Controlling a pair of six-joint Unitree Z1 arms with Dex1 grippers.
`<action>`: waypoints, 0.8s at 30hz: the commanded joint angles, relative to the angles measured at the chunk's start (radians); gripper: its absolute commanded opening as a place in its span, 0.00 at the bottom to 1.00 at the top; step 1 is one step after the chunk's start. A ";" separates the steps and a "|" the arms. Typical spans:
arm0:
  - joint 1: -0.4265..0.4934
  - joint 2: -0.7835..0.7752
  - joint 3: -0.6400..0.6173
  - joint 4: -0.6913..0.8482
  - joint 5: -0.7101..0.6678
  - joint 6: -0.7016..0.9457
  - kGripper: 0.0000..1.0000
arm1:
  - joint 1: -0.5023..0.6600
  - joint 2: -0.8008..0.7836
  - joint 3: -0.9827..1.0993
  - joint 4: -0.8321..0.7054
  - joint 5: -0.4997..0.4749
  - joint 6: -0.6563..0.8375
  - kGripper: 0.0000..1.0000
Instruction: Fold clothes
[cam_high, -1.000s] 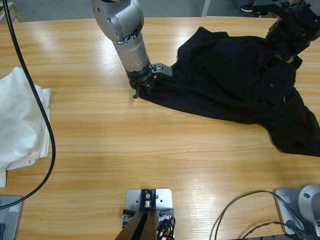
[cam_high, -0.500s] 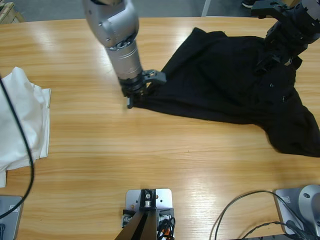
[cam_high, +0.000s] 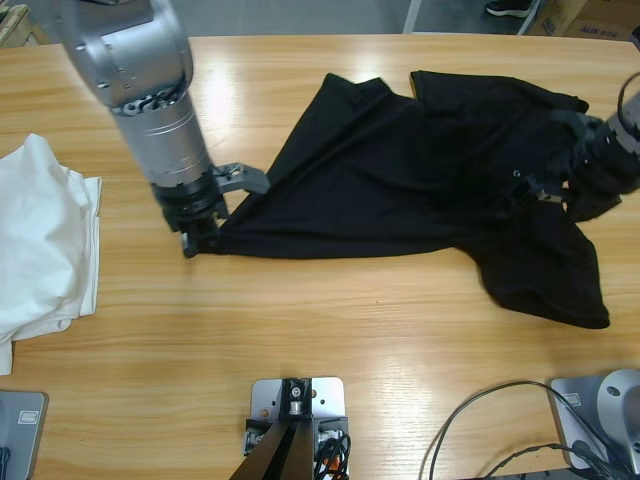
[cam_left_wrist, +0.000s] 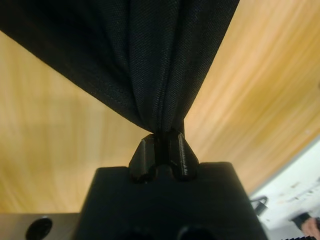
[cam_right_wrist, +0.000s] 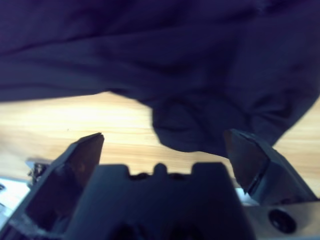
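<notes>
A: Largest first?
B: Long wooden table (cam_high: 330, 330), bare wood across the whole near strip below both claws, more bare wood between the left claw and the white pile.

A: Then the garment?
B: Black polo (cam_high: 420, 190), spread flat on the table, long axis running from the left claw (cam_high: 200, 238) across to the right claw (cam_high: 560, 190). Narrows to a pulled point at the left claw, widens toward the far side, drops into a hanging lobe just below the right claw. Far edge close to the table's back edge.

A: State of the left claw?
B: Clamped tight on the polo's gathered corner (cam_left_wrist: 160, 100); cloth bunched into folds fanning straight out from the closed tips (cam_left_wrist: 161, 150). Claw low on the wood, silver forearm (cam_high: 165, 130) rising up and away behind it.

A: And the right one?
B: Spread wide (cam_right_wrist: 165, 150), nothing between the tips, dark cloth (cam_right_wrist: 200, 90) lying ahead of it with a rounded fold over pale wood. Over the polo's right part in the overhead view; touching the cloth or not, cannot tell.

A: Anything else nearby?
B: White shirts (cam_high: 45, 240) heaped at the table's edge, well apart from the left claw, on the side away from the polo. Nothing lying between that claw and the pile.
</notes>
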 joint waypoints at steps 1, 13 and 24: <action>0.003 -0.042 0.122 0.043 -0.013 -0.145 0.00 | -0.054 -0.112 0.162 -0.061 -0.078 0.117 0.97; 0.003 -0.036 0.231 0.125 0.031 -0.259 0.00 | -0.067 -0.183 0.162 0.233 -0.063 0.229 0.95; 0.059 -0.083 0.339 0.086 0.024 -0.309 0.00 | -0.006 -0.176 0.205 0.149 0.060 0.348 0.89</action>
